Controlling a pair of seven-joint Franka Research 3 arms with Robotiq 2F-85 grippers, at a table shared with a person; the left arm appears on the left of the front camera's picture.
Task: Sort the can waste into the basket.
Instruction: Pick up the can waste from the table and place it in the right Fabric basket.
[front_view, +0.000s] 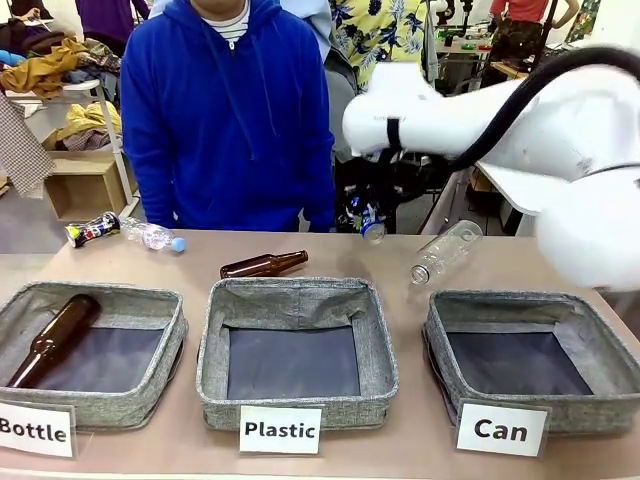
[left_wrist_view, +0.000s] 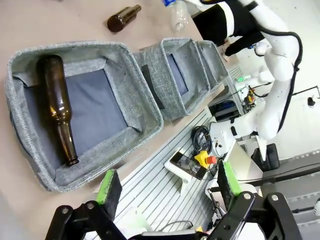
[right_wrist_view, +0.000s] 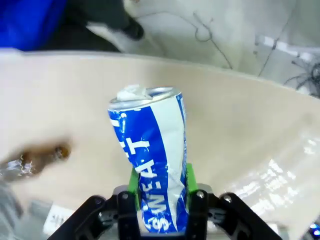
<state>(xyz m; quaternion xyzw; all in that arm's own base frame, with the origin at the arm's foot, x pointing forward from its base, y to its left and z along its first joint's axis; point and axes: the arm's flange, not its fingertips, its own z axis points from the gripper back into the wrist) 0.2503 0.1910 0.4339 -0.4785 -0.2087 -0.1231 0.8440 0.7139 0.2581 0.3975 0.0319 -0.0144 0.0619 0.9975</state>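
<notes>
One brown bottle (front_view: 52, 338) lies inside the Bottle basket (front_view: 140, 300); a second brown bottle (front_view: 263, 264) lies beyond the Plastic basket (front_view: 300, 290)

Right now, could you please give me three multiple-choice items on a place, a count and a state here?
1. Which card marks the grey fabric basket holding a brown glass bottle? A "Bottle" B "Plastic" C "Can"
2. How many brown glass bottles are in the front view? A one B two C four
3. The right claw is: A open B shut on a dented blue-and-white metal can C shut on a clear plastic bottle
Answers: 1 A, the card below it reads "Bottle"; 2 B, a second bottle lies beyond the baskets; 3 B, green pads press its sides.
</notes>
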